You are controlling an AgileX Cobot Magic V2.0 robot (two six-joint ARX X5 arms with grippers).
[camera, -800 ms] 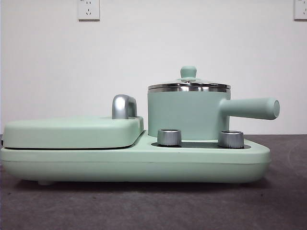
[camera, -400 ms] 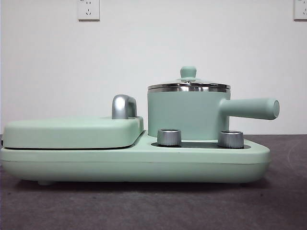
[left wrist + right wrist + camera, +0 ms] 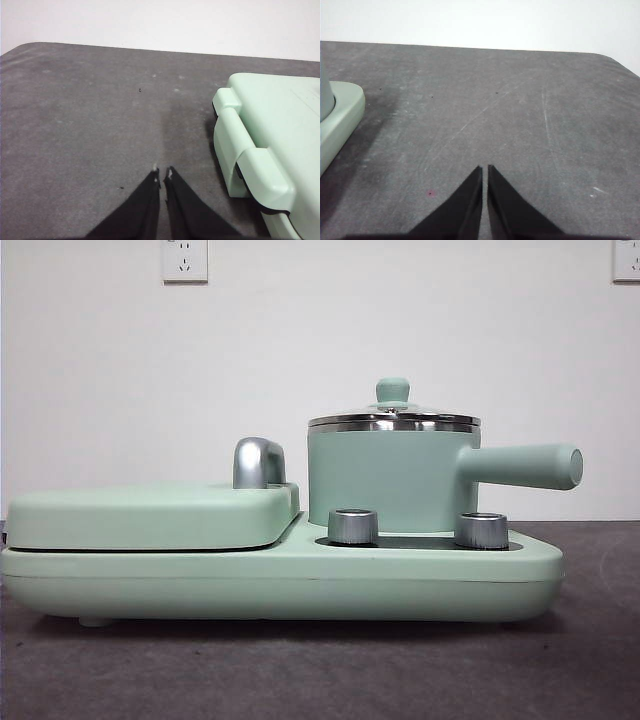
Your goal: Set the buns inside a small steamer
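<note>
Mint-green cylindrical steamer pot (image 3: 390,478) sat lidded on the right of its matching cooker base (image 3: 280,585).
I saw steel rim, straight side handle, green knob — left gripper (image 3: 162,172) and right gripper (image 3: 484,167) both pinched closed, empty.

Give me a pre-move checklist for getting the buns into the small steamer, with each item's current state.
1. Lid off the small steamer: not ok, the glass lid sits on its rim.
2. Buns located: not ok, none shows in any view.
3. Left gripper free: ok, jaws shut on nothing, above bare table.
4. Right gripper free: ok, jaws shut on nothing.
5. Steamer seated on the base: ok, upright, handle out to the side.
6. Steamer empty inside: cannot tell.
</note>
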